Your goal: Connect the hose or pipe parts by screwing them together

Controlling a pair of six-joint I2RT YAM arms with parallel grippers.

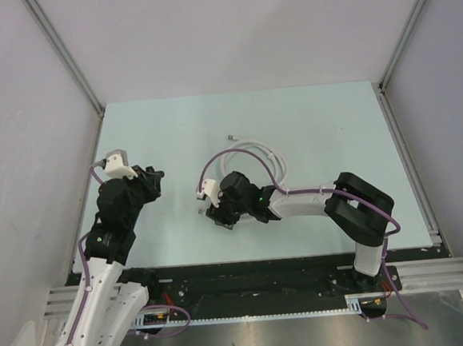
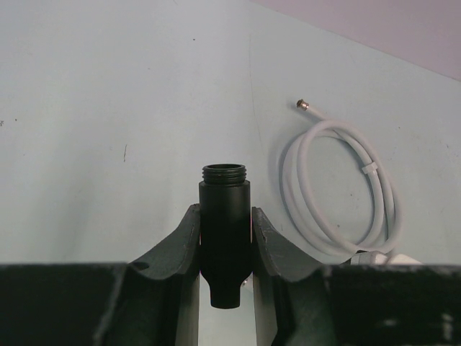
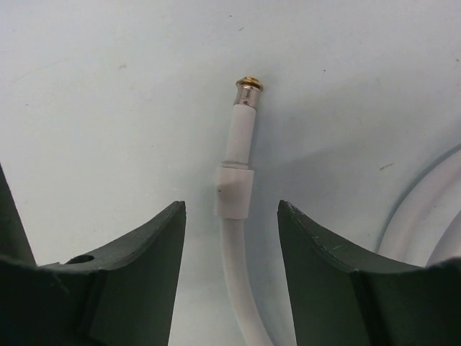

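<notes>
A short black pipe fitting (image 2: 225,223) with a threaded top stands upright between the fingers of my left gripper (image 2: 225,210), which is shut on it above the table at the left (image 1: 154,183). The thin white hose (image 1: 255,150) lies coiled mid-table, and one free end with a small metal tip (image 1: 230,137) points away. In the right wrist view the hose's other end (image 3: 234,191), with a white collar and a brass-tipped nozzle (image 3: 248,85), lies on the table between the fingers of my right gripper (image 3: 232,205). That gripper is open, with a gap on each side of the hose.
The pale green table (image 1: 324,126) is fenced by metal rails at its left and right edges. Purple cables run along both arms. The hose coil (image 2: 382,187) lies to the right of the left gripper.
</notes>
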